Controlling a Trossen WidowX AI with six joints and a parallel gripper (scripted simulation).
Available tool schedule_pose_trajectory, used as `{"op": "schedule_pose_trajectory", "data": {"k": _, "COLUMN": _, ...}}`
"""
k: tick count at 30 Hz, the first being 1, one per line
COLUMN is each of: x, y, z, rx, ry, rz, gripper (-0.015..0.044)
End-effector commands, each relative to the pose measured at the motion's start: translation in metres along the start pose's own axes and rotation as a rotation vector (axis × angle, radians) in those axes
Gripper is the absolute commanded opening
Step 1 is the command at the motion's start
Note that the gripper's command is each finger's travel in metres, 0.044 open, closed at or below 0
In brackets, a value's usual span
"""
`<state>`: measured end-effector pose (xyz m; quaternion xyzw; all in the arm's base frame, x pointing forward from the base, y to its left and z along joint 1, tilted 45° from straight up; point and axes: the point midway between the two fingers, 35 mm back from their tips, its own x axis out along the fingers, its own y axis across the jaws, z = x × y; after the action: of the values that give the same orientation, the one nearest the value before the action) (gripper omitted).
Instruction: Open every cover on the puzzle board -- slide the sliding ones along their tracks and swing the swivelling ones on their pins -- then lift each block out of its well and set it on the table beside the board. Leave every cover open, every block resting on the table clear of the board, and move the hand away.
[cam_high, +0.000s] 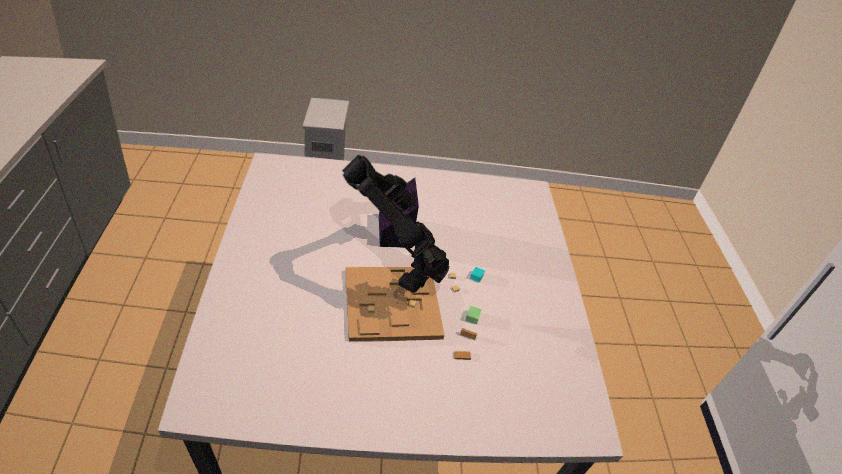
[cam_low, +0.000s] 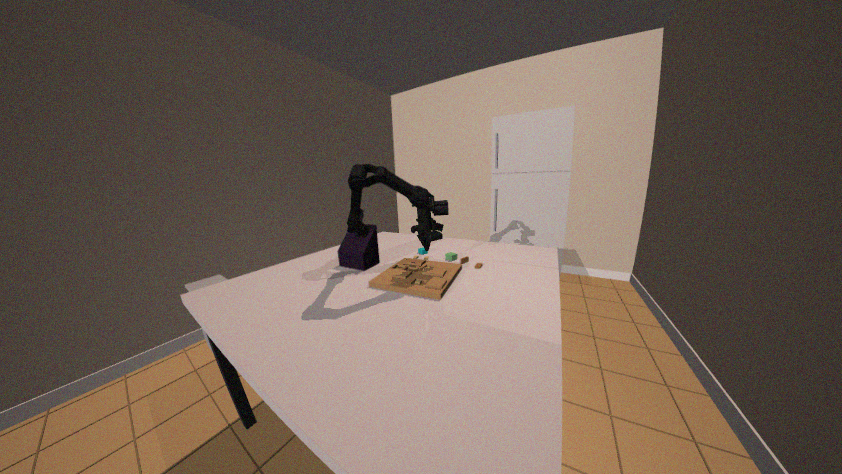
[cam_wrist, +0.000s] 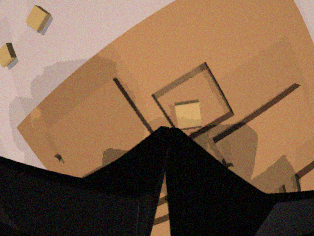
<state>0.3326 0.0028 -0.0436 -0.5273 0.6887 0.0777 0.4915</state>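
Observation:
My gripper (cam_high: 410, 289) (cam_low: 427, 248) (cam_wrist: 168, 135) is shut and empty, pointing down above the wooden puzzle board (cam_high: 436, 330) (cam_low: 437, 293) (cam_wrist: 165, 30). A small tan block (cam_high: 413, 303) (cam_wrist: 188, 114) lies inside a square well, just beyond the fingertips in the wrist view. Another tan block (cam_high: 370, 308) sits in the board's left half. Square covers of the board's colour show as low panels, one cover (cam_high: 400, 318) near the front middle and one cover (cam_high: 369, 327) at front left. The arm and its shadow obscure the back covers; how far they are open is unclear.
On the table (cam_high: 382, 400) (cam_low: 471, 365) right of the board are two tan blocks (cam_high: 452, 275) (cam_wrist: 39, 19), a cyan block (cam_high: 477, 274) (cam_low: 422, 251), a green block (cam_high: 473, 315) (cam_low: 450, 256) and two brown blocks (cam_high: 462, 355) (cam_low: 478, 265). The arm base stands behind the board.

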Motion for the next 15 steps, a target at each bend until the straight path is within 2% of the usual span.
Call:
{"op": "schedule_pose_trajectory", "data": {"k": 1, "x": -0.003, "y": -0.022, "z": -0.010, "rx": -0.093, "ry": -0.001, "rz": -0.014, "gripper": 0.0000}}
{"op": "schedule_pose_trajectory", "data": {"k": 15, "x": -0.003, "y": -0.081, "z": -0.058, "rx": -0.418, "ry": 0.038, "rz": -0.027, "gripper": 0.0000}}
